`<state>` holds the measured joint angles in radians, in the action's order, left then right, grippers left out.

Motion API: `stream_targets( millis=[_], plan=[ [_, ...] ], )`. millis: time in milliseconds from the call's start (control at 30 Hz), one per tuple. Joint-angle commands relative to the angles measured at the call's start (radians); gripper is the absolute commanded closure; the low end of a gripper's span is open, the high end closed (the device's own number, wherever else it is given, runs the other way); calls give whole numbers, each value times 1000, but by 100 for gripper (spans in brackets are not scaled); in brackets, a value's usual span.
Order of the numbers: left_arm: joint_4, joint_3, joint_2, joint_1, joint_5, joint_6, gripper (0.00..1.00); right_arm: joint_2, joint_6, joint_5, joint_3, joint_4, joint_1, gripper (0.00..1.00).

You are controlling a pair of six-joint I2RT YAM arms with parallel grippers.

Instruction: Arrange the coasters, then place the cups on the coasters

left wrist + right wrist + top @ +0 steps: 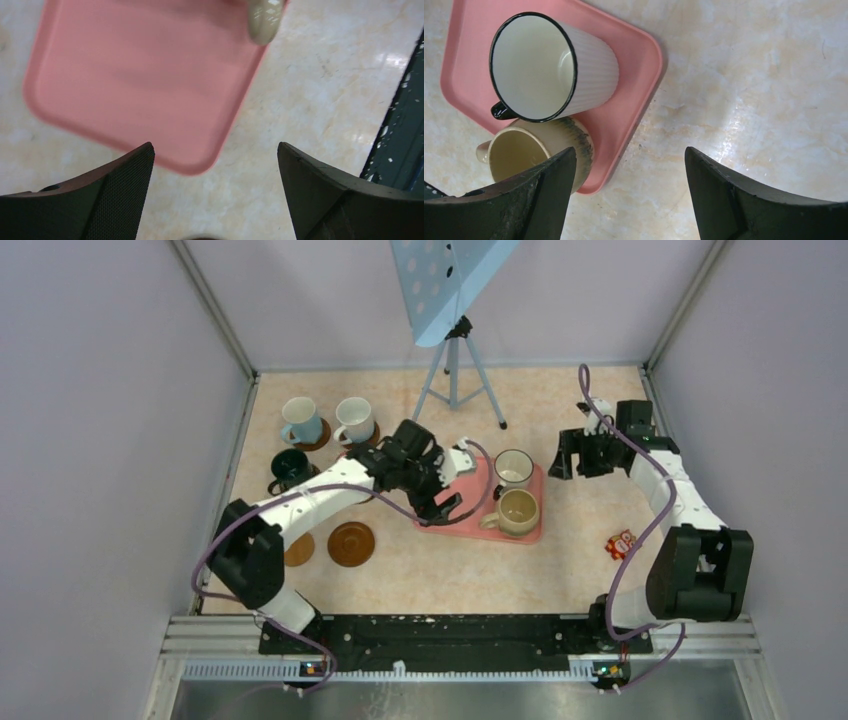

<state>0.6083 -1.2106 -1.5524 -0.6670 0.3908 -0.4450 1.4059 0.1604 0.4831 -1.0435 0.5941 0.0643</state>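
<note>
Two cups stand on a pink tray (470, 515): a white mug with a dark rim (513, 469) and a beige mug (517, 511). At the back left are a light blue mug and a white mug (300, 420), each on a brown coaster, with a dark green mug (290, 468) in front of them. A brown coaster (351, 543) and a smaller tan coaster (298, 550) lie bare. My left gripper (442, 508) (215, 165) hangs open and empty over the tray's near left corner (135, 75). My right gripper (562, 455) (630, 160) is open and empty, right of the tray; it sees the dark-rimmed mug (549, 65) and the beige mug (534, 150).
A tripod (455, 370) holding a blue perforated board stands at the back centre. A small red toy (622, 543) lies on the table at the right. Grey walls close in the table on three sides. The dark base rail (400, 140) runs along the near edge.
</note>
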Motion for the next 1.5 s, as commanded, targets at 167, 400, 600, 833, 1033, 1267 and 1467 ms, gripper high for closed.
stream_targets(
  millis=[167,400,600,833,1033,1267,1467],
  plan=[
    [-155,-113,-192,-220,4,88,12,5,-39,-16,-48,-24,44,21],
    [-160,-221,-328,-271,-36,118,32,-23,-60,-3,-14,-36,52,21],
    [-163,-255,-399,-307,-72,116,56,-35,-56,2,-7,-32,55,21],
    [-113,-303,-457,-312,-145,107,65,-40,-59,4,4,-38,58,21],
    [-103,-330,-476,-312,-207,163,76,-45,-58,3,14,-42,59,21],
    [-100,-252,-399,-306,-151,125,100,-54,-37,0,22,-27,61,21],
    [-186,-63,-216,-269,-74,100,100,-58,-39,0,37,-33,63,21]
  ],
)
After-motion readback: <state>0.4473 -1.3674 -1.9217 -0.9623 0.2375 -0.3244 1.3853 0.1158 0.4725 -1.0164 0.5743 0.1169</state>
